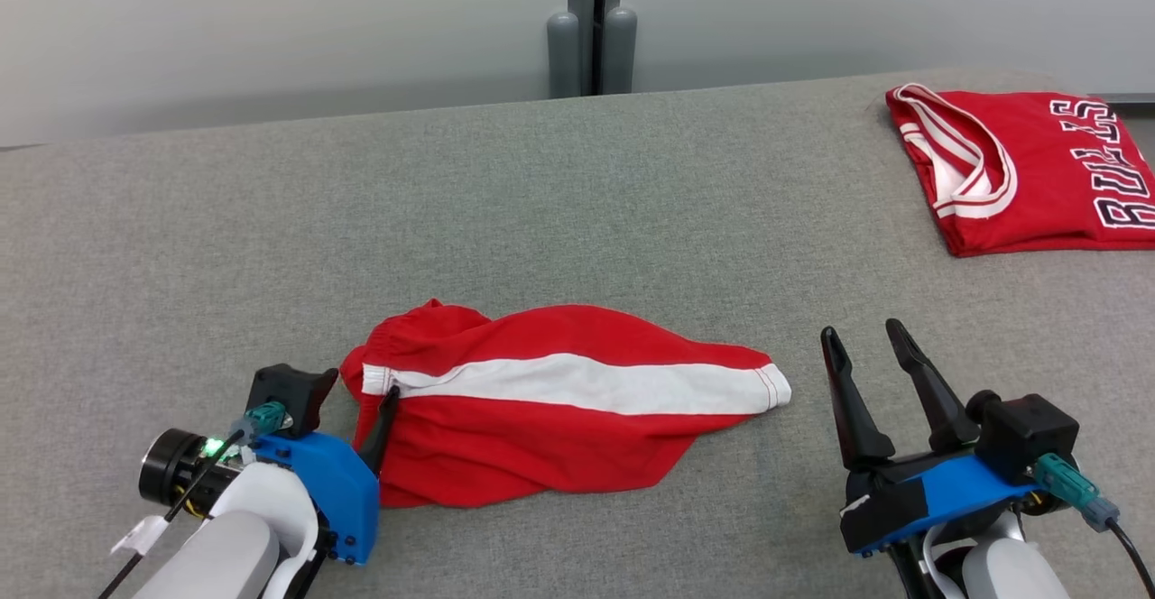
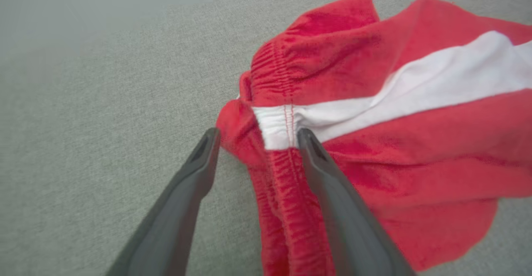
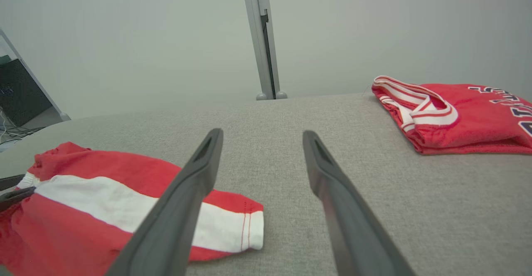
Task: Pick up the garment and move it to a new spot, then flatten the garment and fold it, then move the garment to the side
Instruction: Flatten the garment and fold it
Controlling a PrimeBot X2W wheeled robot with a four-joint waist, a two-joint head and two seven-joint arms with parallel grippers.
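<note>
Crumpled red garment point(image 1: 541, 437) on a grey woven tabletop point(image 1: 577, 202), before the robot
Soft knit, broad white stripe point(image 2: 436, 85), gathered elastic waistband point(image 2: 276, 126); left gripper point(image 2: 258, 136) parted, tapered dark fingers straddling that waistband; right gripper point(image 1: 862, 333) spread empty beside the hem; folded red jersey point(image 1: 1020, 175) well apart.

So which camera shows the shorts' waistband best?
The left wrist view: the waistband is close up, gathers and stitching plain. The head view shows the whole shorts, waistband small at their left end; the right wrist view barely catches it at its left edge.
</note>
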